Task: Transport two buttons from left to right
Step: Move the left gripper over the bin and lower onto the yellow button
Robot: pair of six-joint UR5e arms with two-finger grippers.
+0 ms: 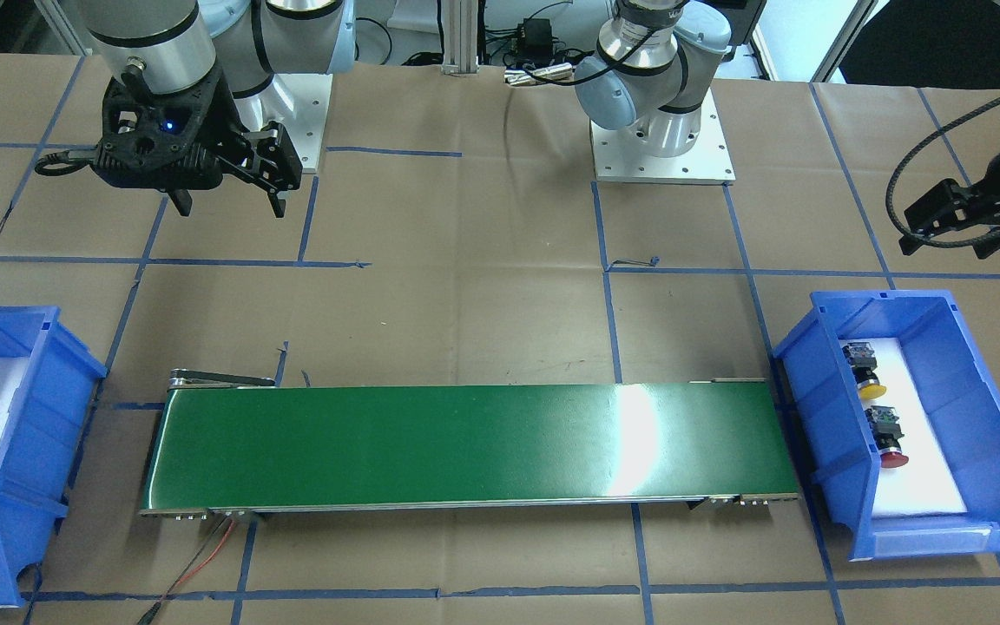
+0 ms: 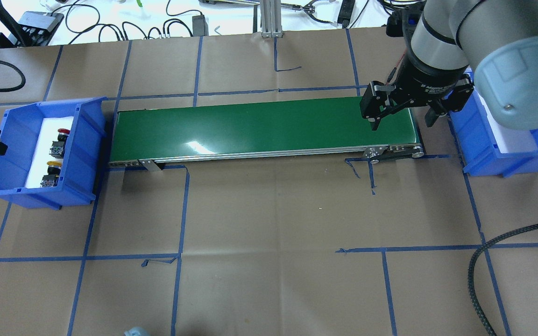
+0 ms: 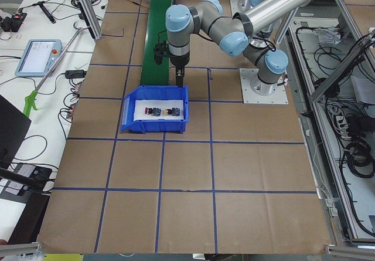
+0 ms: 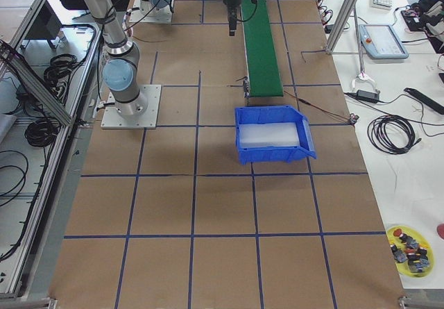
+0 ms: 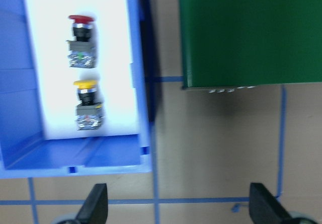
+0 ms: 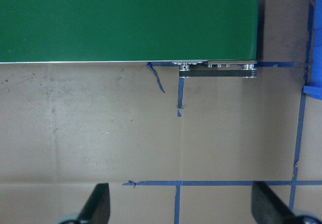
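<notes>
Blue-walled, the bin [image 5: 143, 83] ahead of the left gripper [image 5: 178, 206] is seen holding the yellow button [image 5: 88, 103] and red button [image 5: 81, 40], over one of which its spread, empty jaws should be centred before being lowered; the right gripper [image 2: 402, 120] is likewise spread.

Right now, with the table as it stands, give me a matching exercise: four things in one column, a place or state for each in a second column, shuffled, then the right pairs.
Column one:
1. yellow push-button
2. red push-button
3. conveyor belt
4. right gripper

Column two:
A. open, holding nothing
B. in the left blue bin, at the end farther from the robot
C. green, running from the left blue bin to the right blue bin
D. in the left blue bin, at the end nearer the robot

Pairs: 1-D, 2-B, 3-C, 4-A.
</notes>
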